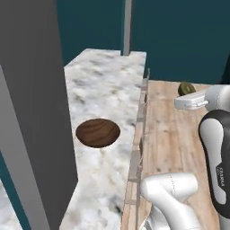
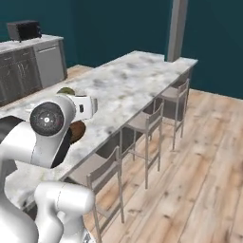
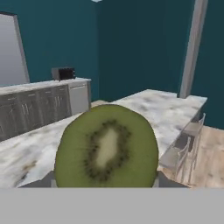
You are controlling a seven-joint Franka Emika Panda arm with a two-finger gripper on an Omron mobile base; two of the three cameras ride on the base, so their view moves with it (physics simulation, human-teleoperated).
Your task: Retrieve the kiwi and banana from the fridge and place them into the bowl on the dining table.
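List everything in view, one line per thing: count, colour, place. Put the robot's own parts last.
kiwi: one, green cut face with a pale core, brown-green skin, held at the gripper, over the floor side of the table's edge in the left base view.
bowl: one, dark brown wood, on the dining table, nothing seen in it.
dining table: one, white-grey marble top, long.
stools: three, grey with thin frames, along the table's side.
cabinets: one run, dark grey with a pale top, against the teal wall.
microwave: one, dark, on the cabinets.
floor: light wood planks.
pillar: one, grey, at the table's far end.
gripper: one, white, shut on the kiwi.
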